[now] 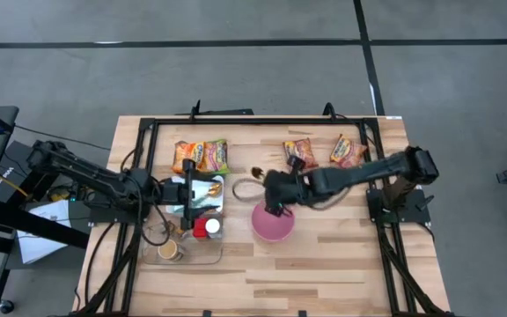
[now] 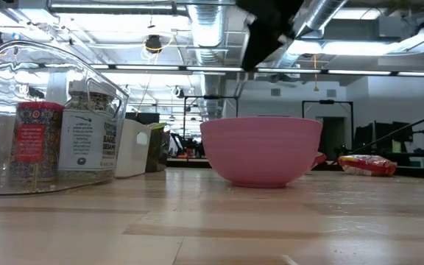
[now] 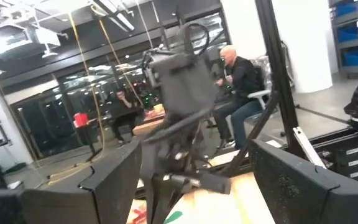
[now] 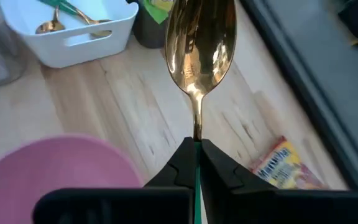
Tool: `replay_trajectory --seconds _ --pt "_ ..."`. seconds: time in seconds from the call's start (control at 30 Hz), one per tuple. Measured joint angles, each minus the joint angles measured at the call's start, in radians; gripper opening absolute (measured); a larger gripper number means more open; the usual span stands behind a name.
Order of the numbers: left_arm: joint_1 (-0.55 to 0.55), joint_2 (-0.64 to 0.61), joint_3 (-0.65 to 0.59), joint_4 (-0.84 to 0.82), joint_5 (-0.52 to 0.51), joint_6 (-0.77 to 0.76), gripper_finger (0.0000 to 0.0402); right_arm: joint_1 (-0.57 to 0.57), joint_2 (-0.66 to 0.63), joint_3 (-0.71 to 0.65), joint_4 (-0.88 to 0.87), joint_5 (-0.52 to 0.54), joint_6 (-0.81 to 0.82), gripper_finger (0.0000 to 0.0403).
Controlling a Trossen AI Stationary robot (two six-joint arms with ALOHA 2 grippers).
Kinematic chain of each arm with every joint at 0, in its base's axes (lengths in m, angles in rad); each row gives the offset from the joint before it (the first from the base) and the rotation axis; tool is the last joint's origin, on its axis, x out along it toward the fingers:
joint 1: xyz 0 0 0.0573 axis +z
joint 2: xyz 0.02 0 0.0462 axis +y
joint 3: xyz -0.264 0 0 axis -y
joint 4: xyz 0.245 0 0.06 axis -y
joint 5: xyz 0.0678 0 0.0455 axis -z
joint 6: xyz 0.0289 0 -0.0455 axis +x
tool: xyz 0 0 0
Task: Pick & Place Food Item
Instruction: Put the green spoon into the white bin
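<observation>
Above the pink bowl, I have the right tool pinching a gold spoon by its handle, its long axis pointing straight ahead. My left tool hangs spread over the white bin, nearer the noodle packets on the bench.

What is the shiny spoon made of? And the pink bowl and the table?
The spoon looks like polished gold-coloured metal: it mirrors the room. It is held in the right pincer. The bowl seems matte plastic, smooth with no glare, though glazed ceramic is possible. The table is pale wood: plank seams and grain show.
</observation>
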Motion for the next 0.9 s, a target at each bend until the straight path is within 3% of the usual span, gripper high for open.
replay_trajectory --seconds 0.27,0.4,0.53,0.7,0.9 --pt "0.009 0.178 0.016 0.149 -0.010 0.000 0.0289 0.176 0.001 0.000 -0.030 0.381 0.115 0.0000" --pt "0.011 0.255 0.061 0.162 -0.126 -0.005 0.0289 0.220 0.004 0.000 -0.004 0.522 0.137 0.0000" --pt "0.020 0.325 0.101 0.188 -0.231 -0.077 0.0289 0.238 0.004 0.000 0.052 0.590 0.119 0.0000" --pt "0.035 0.411 0.133 0.245 -0.234 -0.164 0.0289 0.244 0.012 0.000 0.147 0.669 0.054 0.0000" --pt "0.040 0.495 0.149 0.375 -0.235 -0.264 0.0289 0.242 0.051 0.002 0.281 0.692 -0.064 0.0000"
